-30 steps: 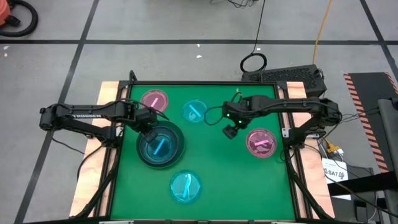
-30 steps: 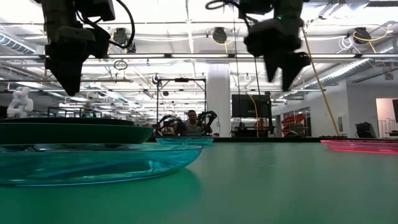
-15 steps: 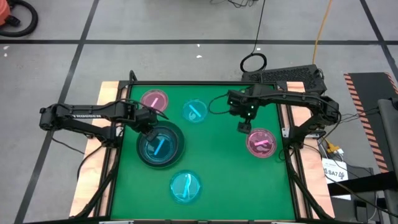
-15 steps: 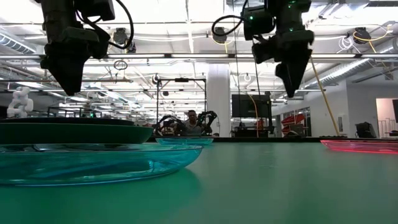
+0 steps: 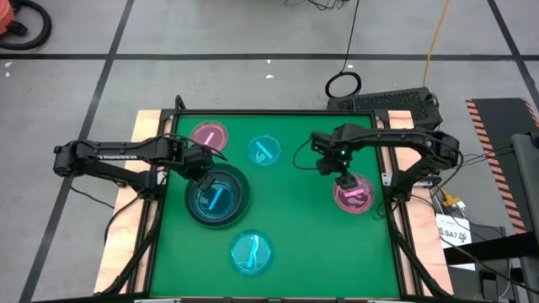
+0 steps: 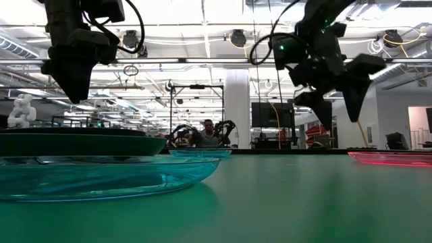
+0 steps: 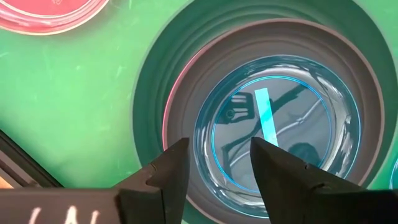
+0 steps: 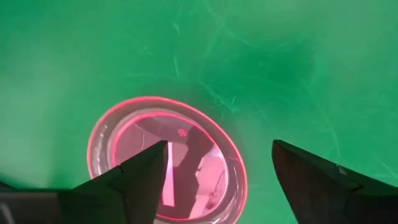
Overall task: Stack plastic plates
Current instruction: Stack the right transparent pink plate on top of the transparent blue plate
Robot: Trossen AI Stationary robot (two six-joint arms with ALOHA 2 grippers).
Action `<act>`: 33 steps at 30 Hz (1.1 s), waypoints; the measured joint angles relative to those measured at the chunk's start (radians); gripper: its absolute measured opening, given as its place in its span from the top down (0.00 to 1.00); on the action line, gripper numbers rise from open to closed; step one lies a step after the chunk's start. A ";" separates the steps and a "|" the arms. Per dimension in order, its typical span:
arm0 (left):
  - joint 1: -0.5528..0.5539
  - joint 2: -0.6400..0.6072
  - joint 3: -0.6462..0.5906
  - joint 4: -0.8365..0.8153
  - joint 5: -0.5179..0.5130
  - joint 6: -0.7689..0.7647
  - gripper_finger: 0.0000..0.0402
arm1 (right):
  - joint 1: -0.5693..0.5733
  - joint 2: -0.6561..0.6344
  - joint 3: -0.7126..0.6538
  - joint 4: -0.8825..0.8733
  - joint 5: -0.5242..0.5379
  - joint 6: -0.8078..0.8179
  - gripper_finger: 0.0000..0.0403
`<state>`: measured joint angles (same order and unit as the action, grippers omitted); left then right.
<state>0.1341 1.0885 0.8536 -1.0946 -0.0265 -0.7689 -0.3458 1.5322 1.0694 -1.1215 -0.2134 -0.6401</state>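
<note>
The right gripper (image 5: 344, 178), fingers spread wide and empty, hangs over the 10 o'clock rim of a translucent pink plate (image 5: 354, 193). The left gripper (image 5: 203, 181), fingers partly apart and empty, hovers above the cyan plate (image 5: 212, 198) nested in the grey stack (image 5: 238, 190).

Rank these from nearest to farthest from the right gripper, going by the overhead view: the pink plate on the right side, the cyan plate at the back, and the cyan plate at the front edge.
From the right gripper:
1. Pink plate, right side, directly beneath the gripper.
2. Back cyan plate, toward the table's back middle.
3. Front cyan plate, near the front edge, farthest.
</note>
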 joint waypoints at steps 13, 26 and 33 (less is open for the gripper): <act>0.000 0.000 0.000 0.000 -0.001 0.006 0.56 | 0.000 0.000 -0.152 0.177 0.001 -0.120 0.49; 0.000 0.000 0.000 0.000 -0.001 0.011 0.56 | 0.000 0.000 -0.226 0.269 0.002 -0.216 0.64; 0.000 0.000 0.000 0.000 -0.001 0.014 0.56 | 0.000 0.000 -0.259 0.316 0.000 -0.221 0.77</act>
<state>0.1341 1.0885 0.8539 -1.0946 -0.0277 -0.7547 -0.3454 1.5318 0.8108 -0.8052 -0.2131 -0.8610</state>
